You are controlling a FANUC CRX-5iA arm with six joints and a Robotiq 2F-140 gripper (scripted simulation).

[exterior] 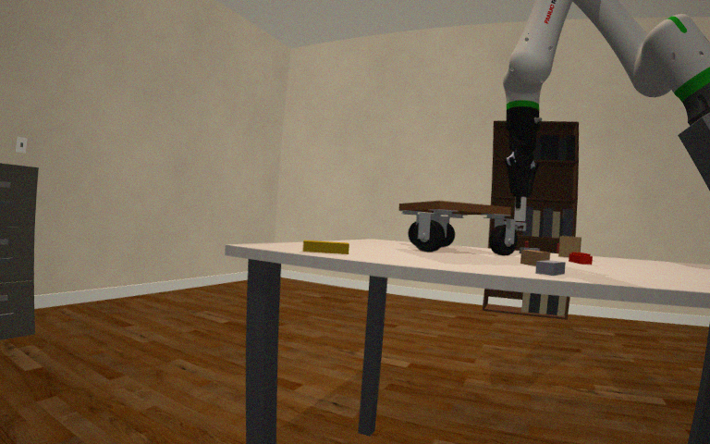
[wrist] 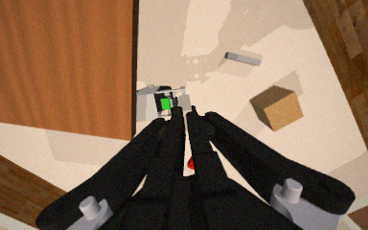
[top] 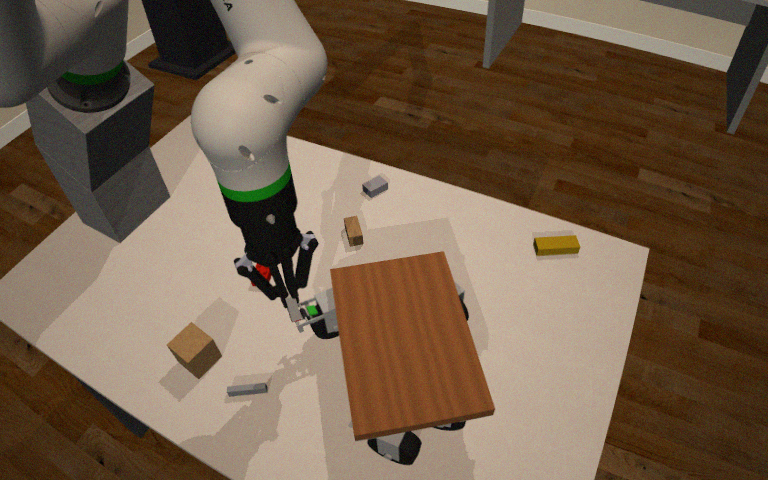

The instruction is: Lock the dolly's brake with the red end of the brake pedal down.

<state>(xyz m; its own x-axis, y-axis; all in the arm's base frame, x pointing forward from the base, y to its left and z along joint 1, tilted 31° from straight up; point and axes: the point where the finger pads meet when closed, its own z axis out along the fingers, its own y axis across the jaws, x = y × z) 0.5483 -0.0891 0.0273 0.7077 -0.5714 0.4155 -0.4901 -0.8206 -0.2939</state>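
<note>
The gripper [top: 291, 301], jaws fully closed on nothing, presses its fingertips onto the caster's brake pedal [top: 306, 311] at the dolly's [top: 404, 339] corner; only the pedal's green end shows; the dolly stands on the white table [top: 589, 350], all wheels down.

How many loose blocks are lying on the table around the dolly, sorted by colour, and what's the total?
Grey blocks: 2
Tan or brown blocks: 2
Yellow blocks: 1
Red blocks: 1, mostly hidden behind the gripper in the top view
Total: 6
</note>
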